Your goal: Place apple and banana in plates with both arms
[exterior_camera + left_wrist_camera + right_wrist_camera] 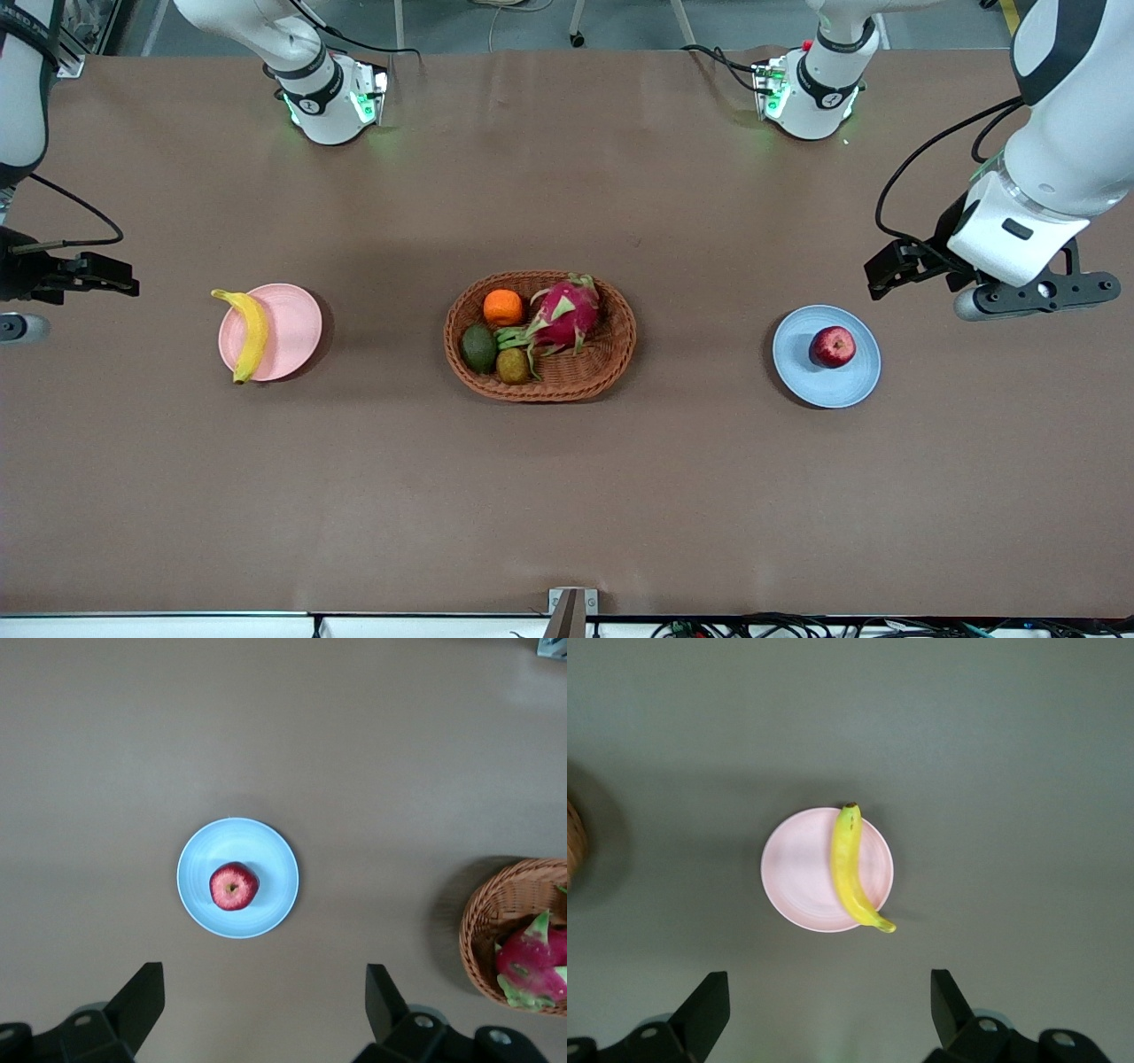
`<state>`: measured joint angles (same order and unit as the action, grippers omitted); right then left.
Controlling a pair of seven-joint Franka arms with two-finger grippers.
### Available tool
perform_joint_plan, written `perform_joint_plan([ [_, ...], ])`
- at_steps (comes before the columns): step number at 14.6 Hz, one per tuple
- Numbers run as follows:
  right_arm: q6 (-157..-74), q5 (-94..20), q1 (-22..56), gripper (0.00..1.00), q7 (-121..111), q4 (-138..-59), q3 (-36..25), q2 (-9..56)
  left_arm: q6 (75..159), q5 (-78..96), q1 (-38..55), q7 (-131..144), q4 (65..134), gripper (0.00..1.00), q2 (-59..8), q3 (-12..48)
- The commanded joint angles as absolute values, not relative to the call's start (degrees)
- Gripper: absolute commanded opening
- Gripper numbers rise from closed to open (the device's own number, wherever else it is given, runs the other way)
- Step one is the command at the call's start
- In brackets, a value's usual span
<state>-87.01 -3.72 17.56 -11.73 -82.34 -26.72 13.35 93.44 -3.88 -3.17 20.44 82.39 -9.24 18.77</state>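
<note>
The dark-red apple [833,346] sits on the light blue plate [828,390] toward the left arm's end of the table. The yellow banana [251,332] lies across the edge of the pale pink plate [292,328] toward the right arm's end, its tips overhanging the rim. My left gripper [1050,292] hangs high, open and empty, off to the side of the blue plate. Its wrist view shows the apple [234,886] on the plate [266,846] below the gripper [266,1010]. My right gripper [22,288] is at the view's edge, open and empty [830,1014], with the banana [850,868] and pink plate [797,873] below.
An oval wicker basket [540,387] stands mid-table between the plates, holding an orange [503,307], a magenta dragon fruit [567,312] and two small green-brown fruits [479,347]. The basket's rim also shows in the left wrist view [496,904].
</note>
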Motion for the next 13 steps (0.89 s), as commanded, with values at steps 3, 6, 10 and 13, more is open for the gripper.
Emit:
perform_joint_plan([
  [3, -86.6, -4.7, 15.6, 1.00, -7.6, -76.5, -26.6, 12.8, 91.1, -3.1, -3.1, 19.8, 82.2, 1.00, -6.2, 19.0],
  [6, -87.5, -6.1, 13.6, 1.00, -7.0, -76.0, -26.5, 13.1, 89.4, -3.1, -3.3, 17.5, 82.4, 1.00, -5.5, 18.9],
  [10, -90.3, -6.1, 4.0, 1.00, -3.1, -76.6, -15.3, 11.5, 88.6, -3.2, -1.5, 10.7, 85.1, 1.00, -2.4, 14.9],
  [13, -90.8, -5.6, -5.1, 1.00, -3.1, -76.8, -5.4, 10.6, 89.9, -2.8, 3.2, 10.3, 90.5, 1.00, 1.5, 9.9],
])
